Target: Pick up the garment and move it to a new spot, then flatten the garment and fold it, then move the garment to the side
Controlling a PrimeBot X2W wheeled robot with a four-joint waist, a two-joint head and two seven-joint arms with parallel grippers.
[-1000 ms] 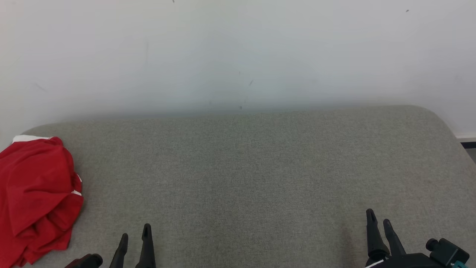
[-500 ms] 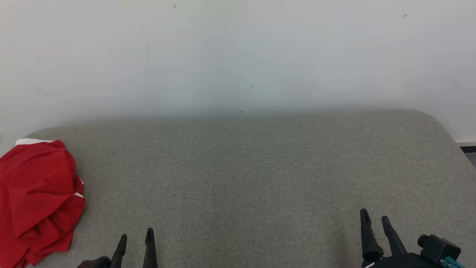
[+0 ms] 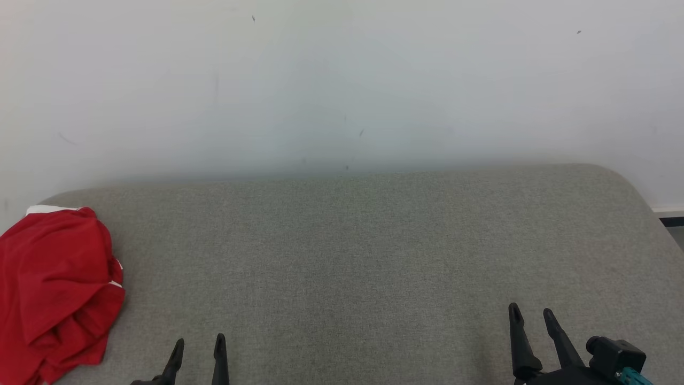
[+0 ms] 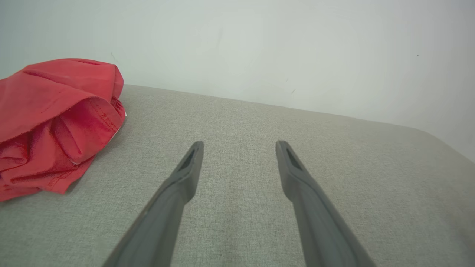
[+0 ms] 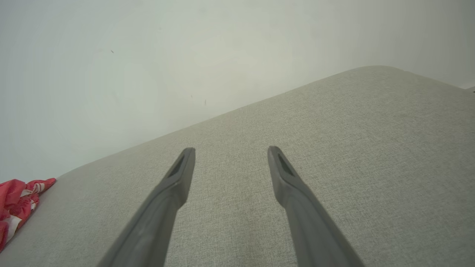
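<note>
Clearly, the red garment (image 3: pixel 56 289) lies crumpled in a loose heap, with a narrow white trim (image 3: pixel 49 209) along its far edge and small white pieces on its right side. It rests on the grey fabric surface (image 3: pixel 352 251), and part of it runs out of the head view at the left edge. Behind the garment rises a pale wall (image 3: pixel 342 80) with a few small dark marks.

The left gripper (image 3: pixel 199 340) is to the right of the garment, near it but not touching it. Its two dark fingers are spread apart and nothing is between them. In the left wrist view the garment (image 4: pixel 55 126) sits to the left of these fingers, and bare grey fabric shows in the gap. Whether the fingertips touch the fabric, I cannot tell.

The right gripper (image 3: pixel 530 310) is well apart from the garment, far to its right above the same surface. Its fingers are also parted and hold nothing. A black knob (image 3: pixel 609 350) with a teal piece shows beside its base. In the right wrist view the garment (image 5: pixel 16 200) is a small red and white corner at the left edge, far from the fingers.
</note>
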